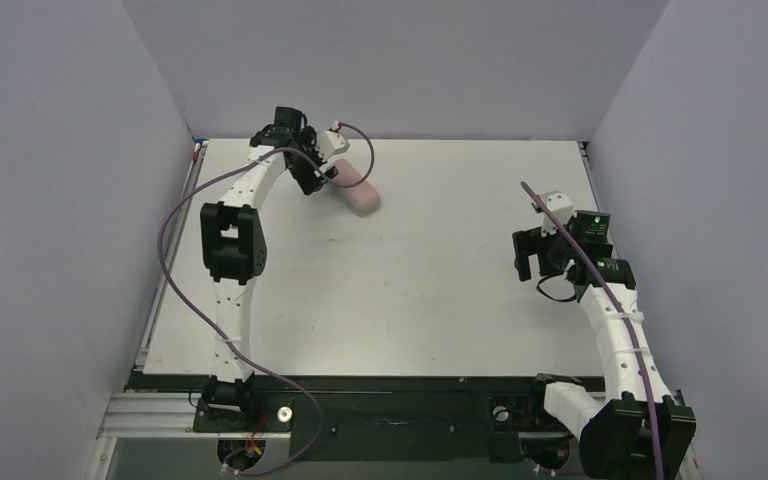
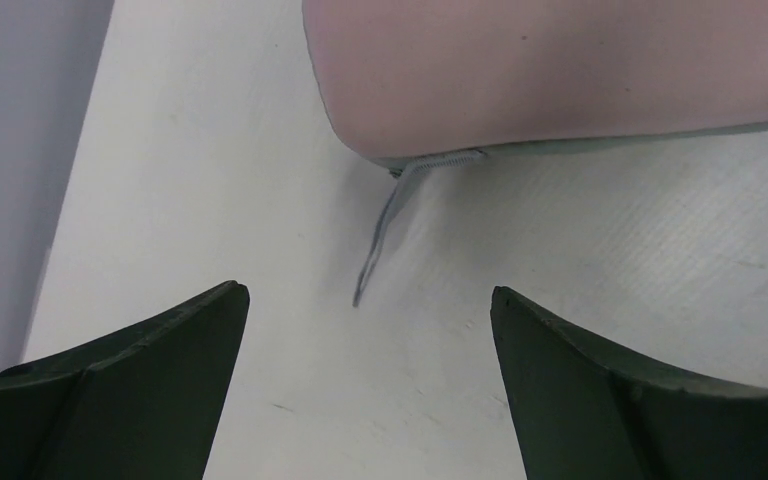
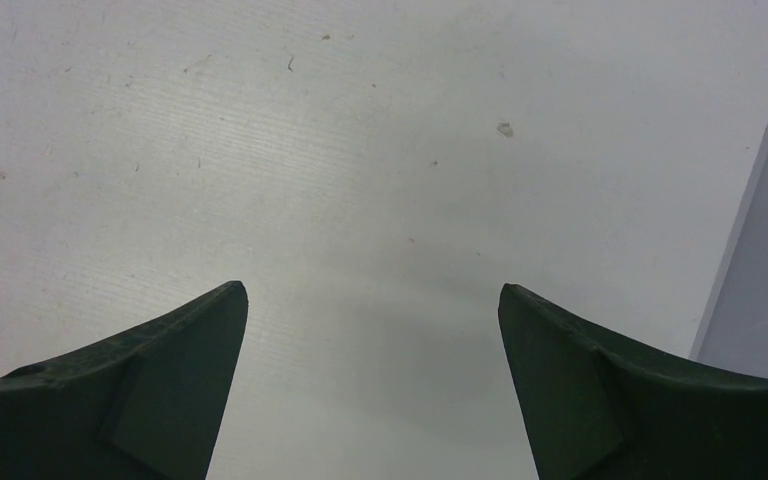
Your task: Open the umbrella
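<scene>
pink sleeve (image 2: 560, 70) soft matt cloth w/ stitched seam, table (image 2: 210, 150) matt white, lightly scuffed, left tool (image 2: 370, 300) matt dark plastic.

The white table (image 1: 410, 280) is carrying a single thing: the umbrella (image 1: 362, 193), folded shut into a pale pink oblong, is lying flat toward 11 o'clock, pointing from 11 toward 5. A thin grey cord (image 2: 380, 235) is trailing from its end onto the tabletop.

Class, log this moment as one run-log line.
left tool open, near umbrella | right tool open, over table | umbrella unopened
</scene>
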{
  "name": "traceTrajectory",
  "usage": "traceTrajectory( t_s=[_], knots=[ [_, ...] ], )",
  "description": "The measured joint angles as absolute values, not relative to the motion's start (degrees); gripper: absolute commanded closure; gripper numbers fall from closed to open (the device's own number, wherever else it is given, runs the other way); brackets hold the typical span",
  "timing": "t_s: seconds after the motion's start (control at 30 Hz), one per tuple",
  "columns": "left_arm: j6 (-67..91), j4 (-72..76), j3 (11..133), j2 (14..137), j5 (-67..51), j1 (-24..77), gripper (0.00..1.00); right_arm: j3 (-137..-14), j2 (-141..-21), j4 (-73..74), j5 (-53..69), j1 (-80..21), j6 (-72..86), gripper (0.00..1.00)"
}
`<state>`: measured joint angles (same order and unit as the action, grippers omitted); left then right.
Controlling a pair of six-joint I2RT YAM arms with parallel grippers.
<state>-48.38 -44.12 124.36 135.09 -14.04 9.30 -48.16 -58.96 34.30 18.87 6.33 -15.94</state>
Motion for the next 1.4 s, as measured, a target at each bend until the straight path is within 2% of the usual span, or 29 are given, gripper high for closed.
traceTrajectory(
  t_s=[0.17, 0.3, 0.4, 0.43, 0.47, 0.5, 0.63, 1.07, 1.4],
  knots=[
    [-51.8, -44.2, 132.6, 142.4, -14.3, 9.4, 0.18, -49.3, -59.2, 35.6, 18.4, 6.3, -16.6, 0.08],
    [-53.7, -44.2, 133.3, 144.9, -14.2, 9.4, 0.32, -50.2, -59.2, 36.4, 17.8, 6.3, -17.4, 0.08],
    [-55.1, -44.5, 133.2, 145.9, -14.6, 9.5, 0.52, -50.5, -59.2, 36.9, 17.3, 6.3, -17.6, 0.08],
    [-55.4, -44.5, 133.2, 146.0, -15.0, 9.5, 0.63, -50.5, -59.2, 37.0, 17.2, 6.3, -17.6, 0.08],
    [-55.8, -44.5, 132.9, 146.0, -15.4, 9.6, 0.68, -50.5, -59.2, 37.1, 17.1, 6.3, -17.6, 0.08],
    [-56.1, -44.4, 132.6, 145.9, -16.0, 9.7, 0.78, -50.5, -59.2, 37.2, 17.0, 6.3, -17.6, 0.08],
    [-57.5, -43.0, 126.2, 143.6, -17.9, 10.9, 1.00, -50.5, -59.2, 37.5, 16.9, 6.3, -17.6, 0.08],
    [-53.9, -33.1, 90.5, 120.1, -21.0, 25.1, 1.00, -50.5, -59.2, 37.5, 17.1, 6.3, -19.5, 0.08],
    [-50.2, -29.1, 69.4, 105.9, -24.3, 39.0, 1.00, -47.8, -57.3, 38.2, 19.8, 6.3, -24.4, 0.09]
  ],
)
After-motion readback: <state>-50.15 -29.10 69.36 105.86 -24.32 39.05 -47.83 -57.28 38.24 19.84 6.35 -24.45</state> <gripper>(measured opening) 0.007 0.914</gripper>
